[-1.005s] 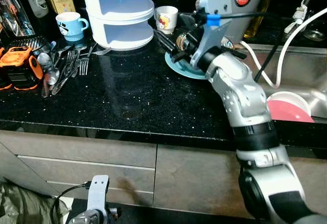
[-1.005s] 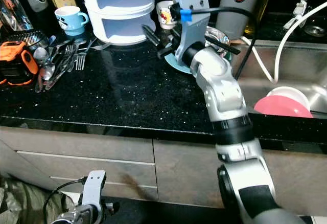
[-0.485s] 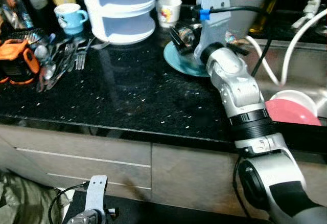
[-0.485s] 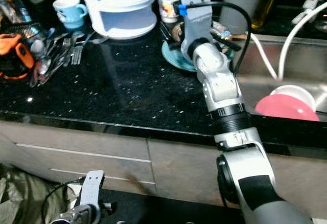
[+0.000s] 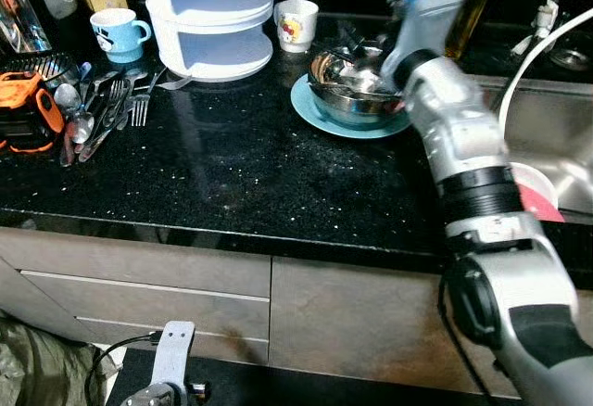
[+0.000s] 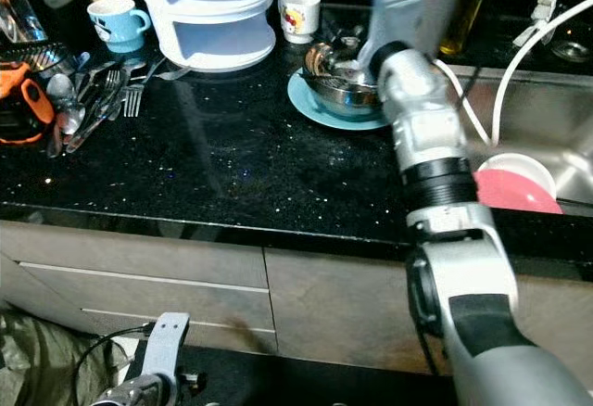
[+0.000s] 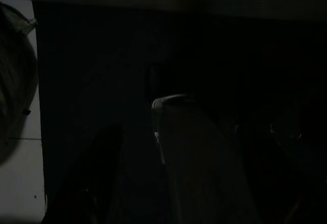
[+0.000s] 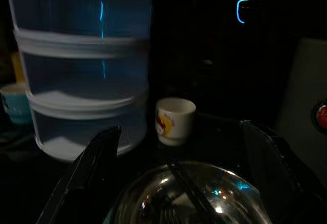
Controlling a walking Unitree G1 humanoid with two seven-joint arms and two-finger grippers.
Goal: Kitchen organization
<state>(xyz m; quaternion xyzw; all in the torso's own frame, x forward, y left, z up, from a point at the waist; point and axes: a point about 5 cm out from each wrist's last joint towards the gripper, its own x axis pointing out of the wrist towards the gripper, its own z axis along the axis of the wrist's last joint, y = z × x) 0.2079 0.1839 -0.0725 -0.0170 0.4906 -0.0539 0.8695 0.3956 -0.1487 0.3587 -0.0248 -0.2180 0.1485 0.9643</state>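
a black speckled worktop (image 5: 232, 165) carries the clutter of a kitchen tidy-up: a white tiered container (image 5: 206, 12) at the back, loose cutlery (image 5: 111, 109) to the left. the right gripper (image 8: 179, 183) hovers just over a steel bowl (image 5: 357, 86) sitting on a teal plate (image 5: 320, 114) beside the sink (image 5: 556, 137), jaws spread wide and empty, with black chopsticks lying in the bowl. a small white cup (image 8: 174, 120) stands beyond. the left arm hangs idle; its jaws cannot be made out.
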